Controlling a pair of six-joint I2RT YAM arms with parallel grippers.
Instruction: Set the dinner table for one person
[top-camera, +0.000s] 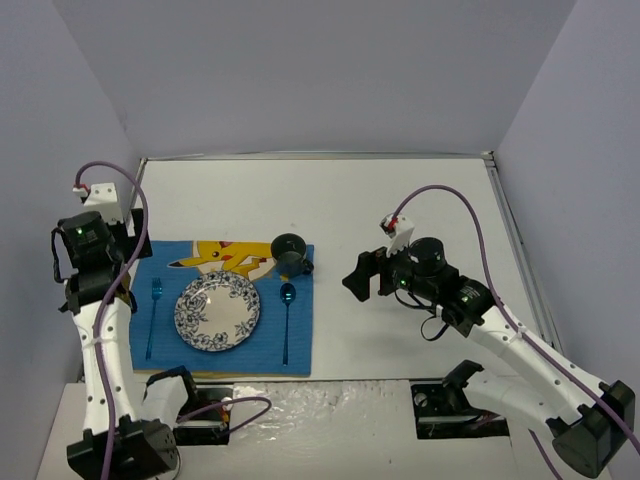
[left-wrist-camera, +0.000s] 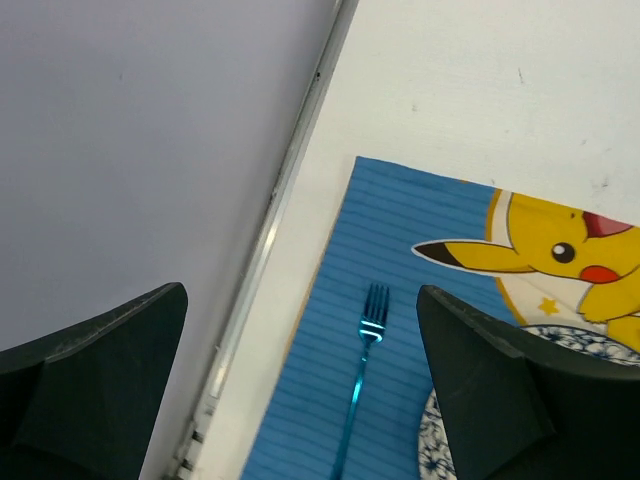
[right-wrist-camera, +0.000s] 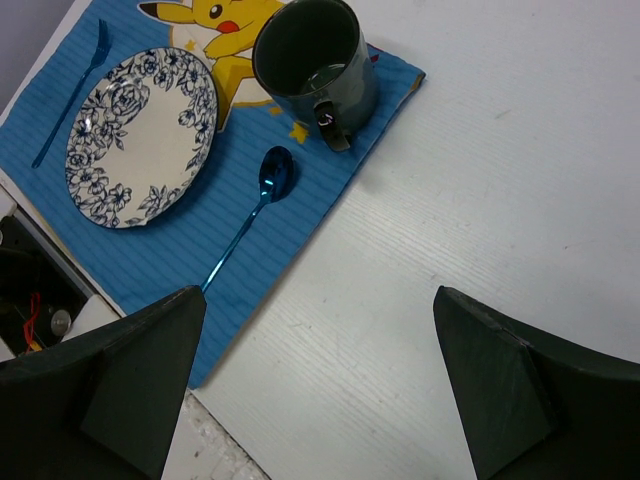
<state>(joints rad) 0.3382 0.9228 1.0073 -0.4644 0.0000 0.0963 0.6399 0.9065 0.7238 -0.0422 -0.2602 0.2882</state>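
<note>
The left gripper (left-wrist-camera: 300, 295) hangs over the left edge of the dinner table (top-camera: 400, 200), its fingers spread and holding nothing. Below it the fork (top-camera: 154, 315) lies along the left edge of the blue placemat (top-camera: 300, 345), ready for a diner's left hand. The plate (top-camera: 217, 312) sits in the middle, the spoon (top-camera: 286, 320) lies near the right edge, and the mug (top-camera: 290, 254) stands at the far right corner. The right gripper (right-wrist-camera: 320, 295), also spread and empty, is over the table to the right of the mat. The setting looks complete to me.
</note>
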